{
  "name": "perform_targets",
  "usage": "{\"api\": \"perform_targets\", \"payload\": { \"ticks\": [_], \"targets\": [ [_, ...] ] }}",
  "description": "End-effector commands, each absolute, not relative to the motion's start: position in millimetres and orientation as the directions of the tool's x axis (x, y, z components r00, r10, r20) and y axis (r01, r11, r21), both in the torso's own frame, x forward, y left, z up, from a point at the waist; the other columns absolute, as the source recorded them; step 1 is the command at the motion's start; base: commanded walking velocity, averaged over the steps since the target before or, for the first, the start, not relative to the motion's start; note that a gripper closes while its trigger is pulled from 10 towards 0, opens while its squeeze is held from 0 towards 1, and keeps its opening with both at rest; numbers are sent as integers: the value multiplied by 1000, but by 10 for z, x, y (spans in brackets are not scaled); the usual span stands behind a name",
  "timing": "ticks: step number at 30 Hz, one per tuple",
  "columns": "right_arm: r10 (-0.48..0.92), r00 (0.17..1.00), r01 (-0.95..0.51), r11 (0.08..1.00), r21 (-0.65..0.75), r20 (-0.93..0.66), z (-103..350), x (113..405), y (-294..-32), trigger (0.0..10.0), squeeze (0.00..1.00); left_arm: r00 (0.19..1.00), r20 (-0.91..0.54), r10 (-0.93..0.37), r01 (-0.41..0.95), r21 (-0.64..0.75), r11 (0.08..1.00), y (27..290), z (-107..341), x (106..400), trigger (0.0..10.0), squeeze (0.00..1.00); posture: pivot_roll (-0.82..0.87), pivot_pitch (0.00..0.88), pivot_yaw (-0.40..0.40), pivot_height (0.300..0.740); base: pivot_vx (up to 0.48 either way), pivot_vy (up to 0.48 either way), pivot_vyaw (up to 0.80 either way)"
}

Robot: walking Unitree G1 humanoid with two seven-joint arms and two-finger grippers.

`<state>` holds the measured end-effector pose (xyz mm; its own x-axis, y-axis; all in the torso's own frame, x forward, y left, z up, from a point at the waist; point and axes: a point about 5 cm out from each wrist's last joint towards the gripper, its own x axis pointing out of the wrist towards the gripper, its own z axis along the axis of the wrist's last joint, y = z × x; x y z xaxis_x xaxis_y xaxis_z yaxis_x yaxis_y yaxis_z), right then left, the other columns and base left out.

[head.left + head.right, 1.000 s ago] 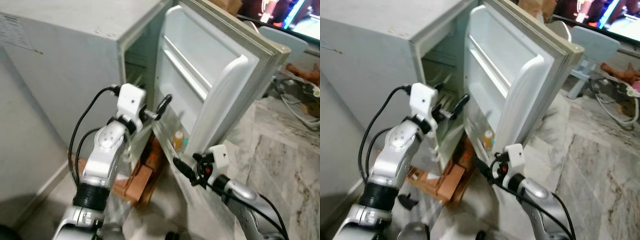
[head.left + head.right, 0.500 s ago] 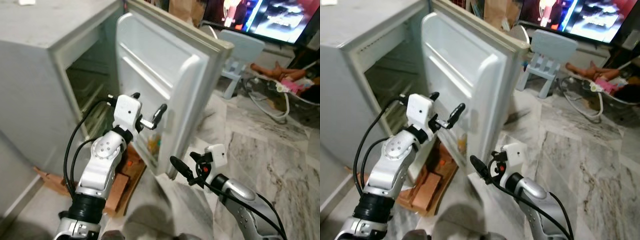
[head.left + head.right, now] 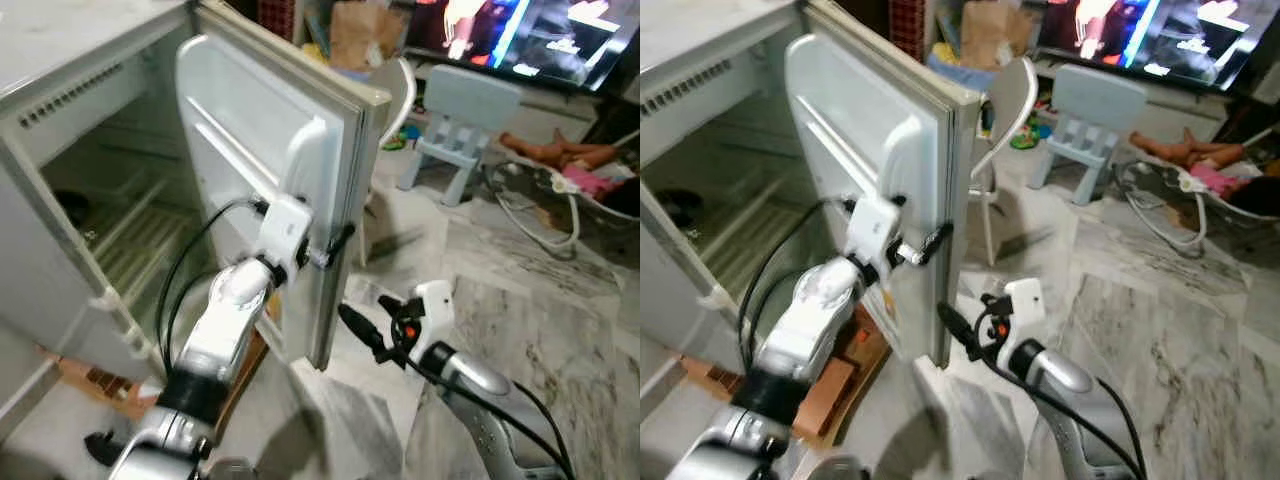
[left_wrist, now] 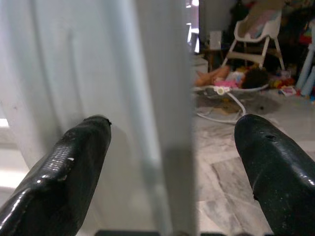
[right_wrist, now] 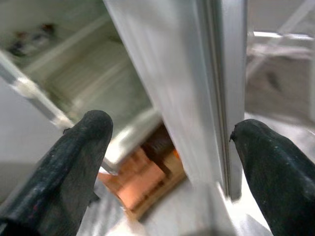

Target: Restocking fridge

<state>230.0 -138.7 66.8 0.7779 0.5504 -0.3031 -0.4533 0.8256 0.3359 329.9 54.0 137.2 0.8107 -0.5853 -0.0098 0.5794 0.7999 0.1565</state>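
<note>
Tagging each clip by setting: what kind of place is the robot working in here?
Most likely a lived-in home, in a living or play area. An open fridge stands on a marble-patterned floor, with a lit TV screen, a child's pale blue chair and a baby bouncer behind it.

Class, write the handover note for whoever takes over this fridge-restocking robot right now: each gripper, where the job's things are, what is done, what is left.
Left gripper: open, fingers straddling the free edge of the fridge door.
Right gripper: open, empty, held low beside the door's bottom corner.
Fridge: door swung wide, wire shelves exposed; a dark item sits at the back, too unclear to name.
Done: door open.
Left: no stock is in either gripper, so fetching, loading and closing all remain.
</note>
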Motion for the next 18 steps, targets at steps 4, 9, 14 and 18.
{"api": "perform_targets", "payload": {
  "ticks": [4, 9, 14, 18],
  "targets": [
    [538, 793, -455, 835, 310, -285, 717, 2341, -1397, 10000, 0, 764, 12, -645, 625, 230, 746, 252, 1586, 3469, 10000, 0, 97, 0, -48, 740, 431, 0, 0],
    [530, 799, -452, 841, 298, -283, 718, 2351, -1396, 10000, 0, 698, 79, -711, 668, 285, 688, -57, 1828, 3481, 10000, 0, 82, 0, -41, 740, 430, 0, 0],
    [517, 812, -451, 850, 273, -271, 728, 2376, -1409, 10000, 0, 730, 83, -679, 638, 276, 719, 157, 1706, 3468, 10000, 0, 91, 0, -44, 740, 428, 0, 0],
    [515, 816, -461, 854, 242, -265, 734, 2393, -1422, 10000, 0, 784, 71, -616, 581, 264, 770, 429, 1547, 3450, 10000, 0, 98, 0, -46, 740, 424, 0, 0]
  ]
}}
